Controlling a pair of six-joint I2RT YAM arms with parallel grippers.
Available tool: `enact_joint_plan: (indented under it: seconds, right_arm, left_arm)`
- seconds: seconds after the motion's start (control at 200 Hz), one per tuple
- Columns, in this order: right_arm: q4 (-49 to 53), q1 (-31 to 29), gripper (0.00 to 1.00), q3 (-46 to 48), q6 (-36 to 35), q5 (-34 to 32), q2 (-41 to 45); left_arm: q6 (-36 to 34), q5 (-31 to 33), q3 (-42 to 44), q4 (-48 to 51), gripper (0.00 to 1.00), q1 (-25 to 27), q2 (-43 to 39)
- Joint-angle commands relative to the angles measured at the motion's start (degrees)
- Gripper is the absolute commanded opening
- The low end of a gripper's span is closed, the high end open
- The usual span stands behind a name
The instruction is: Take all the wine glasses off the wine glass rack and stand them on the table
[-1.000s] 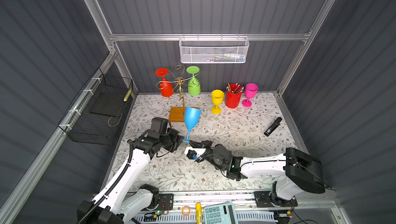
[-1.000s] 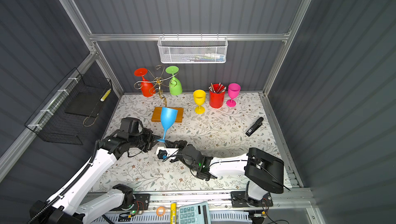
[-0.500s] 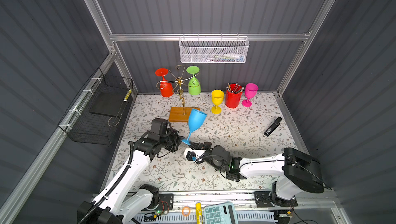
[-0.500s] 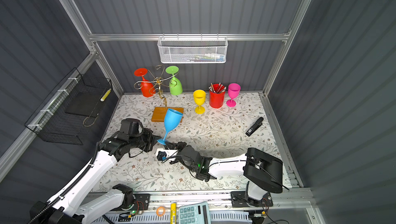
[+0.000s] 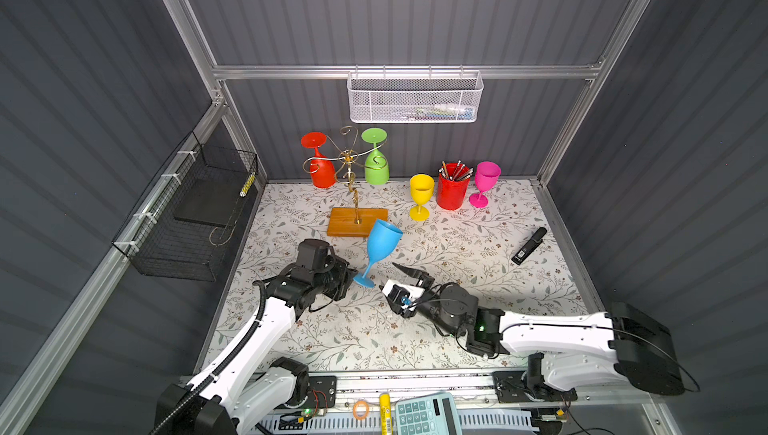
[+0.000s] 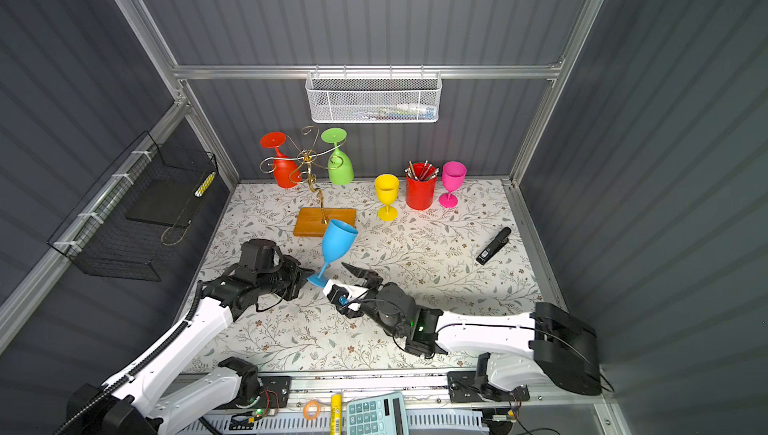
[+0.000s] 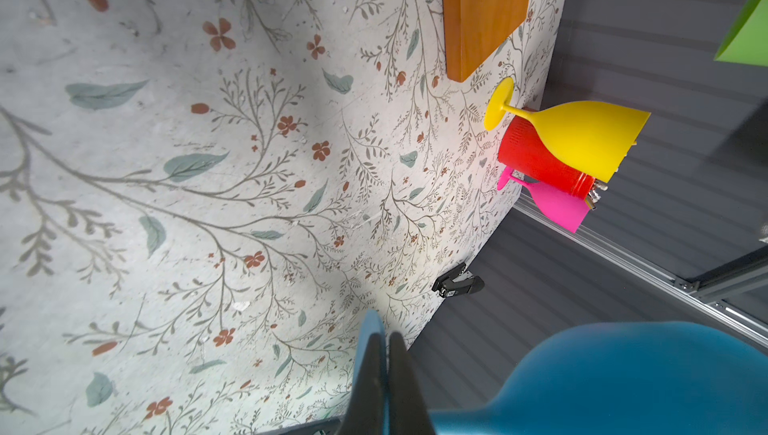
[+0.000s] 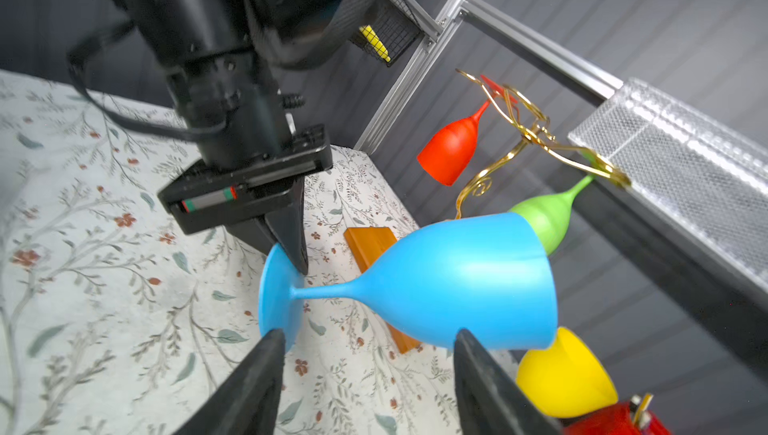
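Note:
The blue wine glass [image 5: 383, 241] [image 6: 338, 239] is off the rack and tilts to the right above the mat. My left gripper [image 5: 353, 277] [image 6: 309, 277] [image 7: 384, 337] is shut on the rim of its round foot [image 8: 276, 287]. My right gripper [image 5: 388, 275] [image 6: 336, 274] [image 8: 368, 335] stands open just to the right of the stem, holding nothing. The foot's rim is close to one of its fingertips [image 8: 272, 339]. The gold wire wine glass rack [image 5: 351, 162] [image 6: 309, 160] [image 8: 532, 133] on its wooden base [image 7: 482, 9] carries an upside-down red glass [image 5: 322, 167] and green glass [image 5: 376, 167].
A yellow glass [image 5: 421, 191], a red pen cup [image 5: 452, 189] and a pink glass [image 5: 486, 175] stand along the back wall. A black stapler [image 5: 528, 246] lies at the right. A black wire basket [image 5: 195, 212] hangs on the left wall and a white mesh basket [image 5: 415, 98] on the back.
My right gripper has opened and now holds nothing. The blue glass has tipped a little further to the right, with my left gripper still shut on its foot.

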State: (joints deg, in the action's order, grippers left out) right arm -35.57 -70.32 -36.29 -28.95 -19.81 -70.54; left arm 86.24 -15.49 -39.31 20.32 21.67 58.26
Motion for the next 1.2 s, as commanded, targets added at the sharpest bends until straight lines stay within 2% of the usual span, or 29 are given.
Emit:
enact_joint_plan:
  seconds: [0.0, 0.065, 0.085, 0.2, 0.345, 0.46, 0.75, 1.196]
  right_arm:
    - [17.42, 2.06, 0.66, -3.13, 14.78, -0.55, 6.06]
    - [27.62, 6.13, 0.68, -7.14, 22.69, 3.9, 10.48]
    - [30.0, 7.57, 0.69, -8.33, 25.33, 5.01, 11.22]
    - [43.22, 15.08, 0.66, -16.82, 36.17, 12.36, 12.21]
    - [56.01, 19.87, 0.66, -29.4, 44.86, 20.68, 8.06]
    - [64.36, 21.34, 0.63, -37.91, 49.78, 24.42, 2.18]
    - [72.69, 21.41, 0.59, -48.33, 53.83, 26.31, -5.55]
    - [76.24, 19.29, 0.52, -56.03, 51.84, 25.83, -13.13]
  left_arm:
    - [-4.4, -2.71, 2.06, -10.08, 0.0, 0.04, 1.96]
    - [-5.85, -2.97, 2.83, -13.61, 0.0, 0.04, 3.3]
    - [-6.41, -4.77, 3.15, -15.02, 0.0, 0.04, 3.59]
    - [-8.64, -6.32, 4.77, -21.67, 0.0, 0.04, 5.12]
    - [-11.7, -6.98, 5.64, -25.71, 0.0, 0.04, 6.32]
    - [-12.05, -7.98, 7.32, -31.02, 0.0, 0.04, 6.91]
    - [-11.6, -10.43, 10.53, -41.81, 0.0, 0.04, 8.75]
    - [-11.53, -11.87, 11.18, -45.86, 0.0, 0.04, 9.61]
